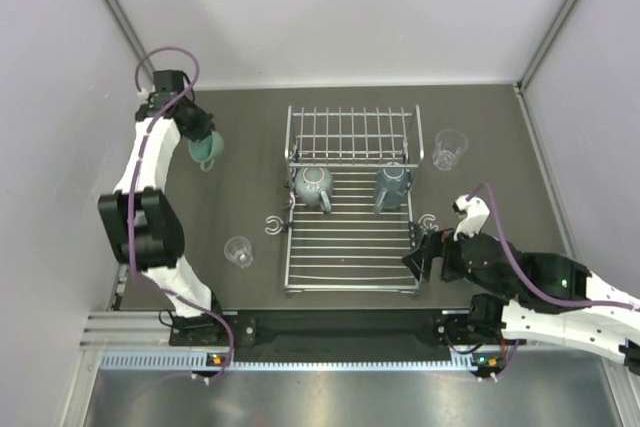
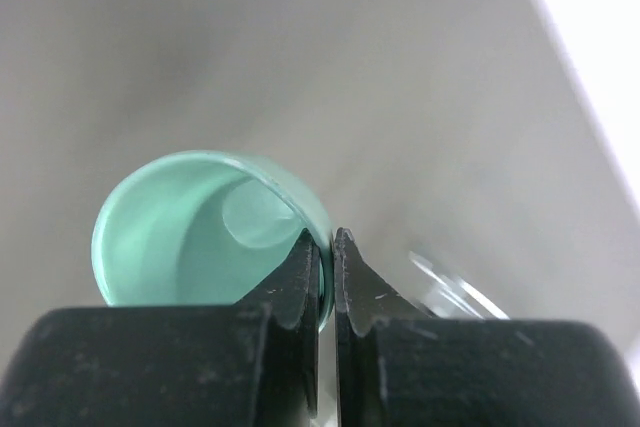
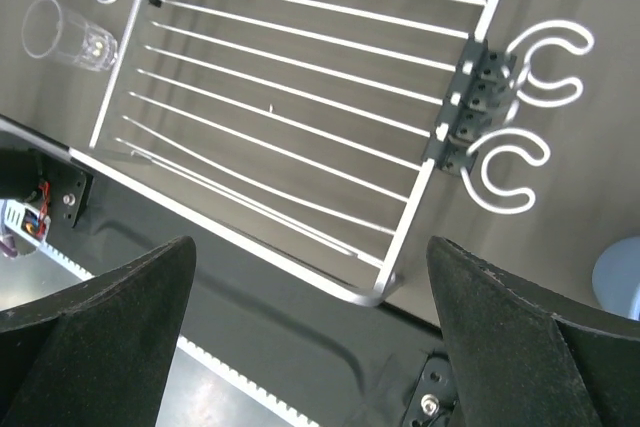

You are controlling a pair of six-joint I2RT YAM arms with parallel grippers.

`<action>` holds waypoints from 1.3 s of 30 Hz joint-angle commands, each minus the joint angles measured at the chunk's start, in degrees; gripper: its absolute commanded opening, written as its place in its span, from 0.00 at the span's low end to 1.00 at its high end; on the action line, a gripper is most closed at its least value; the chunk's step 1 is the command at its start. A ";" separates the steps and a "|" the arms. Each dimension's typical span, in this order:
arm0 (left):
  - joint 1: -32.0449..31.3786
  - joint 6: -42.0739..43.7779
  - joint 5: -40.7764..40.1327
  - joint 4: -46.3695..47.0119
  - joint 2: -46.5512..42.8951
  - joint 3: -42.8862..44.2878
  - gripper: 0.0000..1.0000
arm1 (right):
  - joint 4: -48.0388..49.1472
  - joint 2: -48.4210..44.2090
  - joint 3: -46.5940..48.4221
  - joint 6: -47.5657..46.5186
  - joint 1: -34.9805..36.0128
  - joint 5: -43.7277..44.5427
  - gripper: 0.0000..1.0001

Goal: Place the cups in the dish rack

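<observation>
This is a robotics lab test cell rather than a real kitchen. Plain pale walls (image 1: 350, 7) box in a dark desk (image 1: 250, 137) on three sides. A slotted metal rail (image 1: 330, 359) runs along its near edge, where the left arm (image 1: 150, 212) and right arm (image 1: 560, 292) are mounted, trailing purple cable (image 1: 166, 49). The household things are a wire dish rack (image 1: 350, 242) and cups such as a mint-green mug (image 1: 207, 154).

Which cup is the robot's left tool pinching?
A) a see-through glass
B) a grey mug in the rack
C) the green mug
C: in the left wrist view the left tool is closed on the rim of the green mug.
</observation>
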 commanded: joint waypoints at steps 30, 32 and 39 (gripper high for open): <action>-21.85 -53.38 44.35 63.66 -38.59 -14.02 0.00 | 36.43 11.29 12.57 -31.12 0.63 -15.37 0.96; -24.65 -54.89 43.65 65.76 -40.43 -17.09 0.00 | 38.80 12.25 13.00 -32.98 0.63 -17.22 0.96; -32.75 -55.33 42.59 66.30 -43.78 -21.32 0.00 | 41.80 18.23 17.49 -37.73 0.63 -17.32 0.96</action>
